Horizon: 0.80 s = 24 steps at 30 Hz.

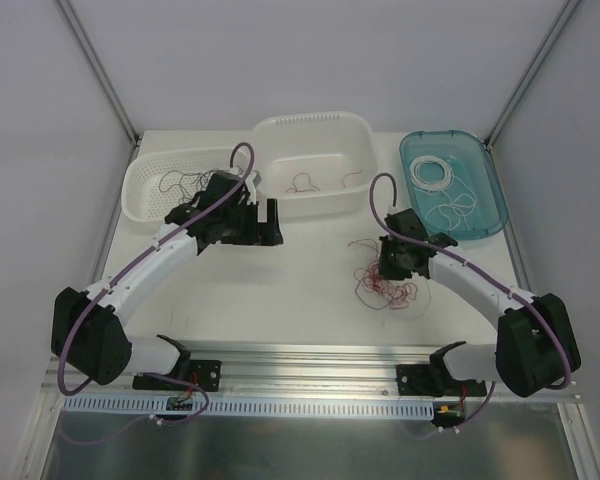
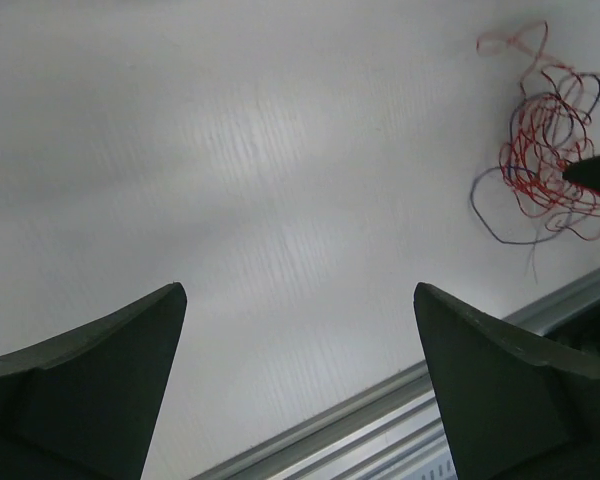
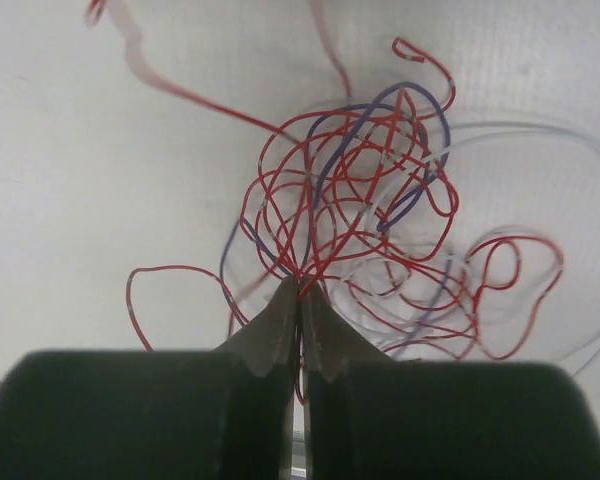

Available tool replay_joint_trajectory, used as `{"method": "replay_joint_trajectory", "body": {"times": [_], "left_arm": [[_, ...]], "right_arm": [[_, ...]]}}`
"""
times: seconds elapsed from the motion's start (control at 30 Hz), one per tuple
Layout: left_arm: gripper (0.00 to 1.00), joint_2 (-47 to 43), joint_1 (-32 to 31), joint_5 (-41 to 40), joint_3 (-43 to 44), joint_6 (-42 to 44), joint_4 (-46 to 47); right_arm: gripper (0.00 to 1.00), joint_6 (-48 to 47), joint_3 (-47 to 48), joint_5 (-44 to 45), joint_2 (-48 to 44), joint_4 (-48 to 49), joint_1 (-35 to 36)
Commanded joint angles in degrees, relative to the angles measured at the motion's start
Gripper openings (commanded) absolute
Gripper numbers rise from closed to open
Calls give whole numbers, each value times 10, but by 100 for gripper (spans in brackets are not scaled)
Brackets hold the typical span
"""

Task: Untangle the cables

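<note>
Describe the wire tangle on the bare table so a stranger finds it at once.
On the white table, a basket, a tub and a teal tray line the far edge. Nearer, by the right arm, lies the tangle, pinched by the right tool. Only it lies outside a container, with red, purple and white wires knotted together.

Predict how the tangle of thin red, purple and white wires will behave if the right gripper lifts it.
The tangle of wires looks floppy: its strands curl in loose loops, so it would probably sag and dangle. The loops interlock, so pulling the strands pinched at the right gripper likely drags the whole clump. So thin, it is probably very light.
</note>
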Motion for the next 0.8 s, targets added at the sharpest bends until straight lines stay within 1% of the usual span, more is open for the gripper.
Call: {"method": "replay_joint_trajectory", "body": {"times": [0.0,0.13,0.3,0.43,0.57,0.67,0.7,0.77], "left_arm": [[99,-24,-40,29,-33,-39,42],[98,-23,-68,48,-62,-75,93],[95,-6,-87,46,-86,-126,149],[93,21,-99,52,-94,-138,201],[89,61,-99,49,-82,-133,207],[84,106,-100,41,-74,-173,208],[81,118,-104,38,-66,-174,208],[78,147,-111,27,-57,-181,207]], "right_arm": [[1,30,62,-63,-4,36,7],[1,68,101,-116,-22,50,7],[1,132,112,-131,-43,79,8],[1,164,104,-153,-48,125,9],[1,161,106,-150,-42,122,12],[1,157,97,-136,-44,116,13],[1,160,89,-134,-44,115,13],[1,162,80,-132,-42,121,14]]}}
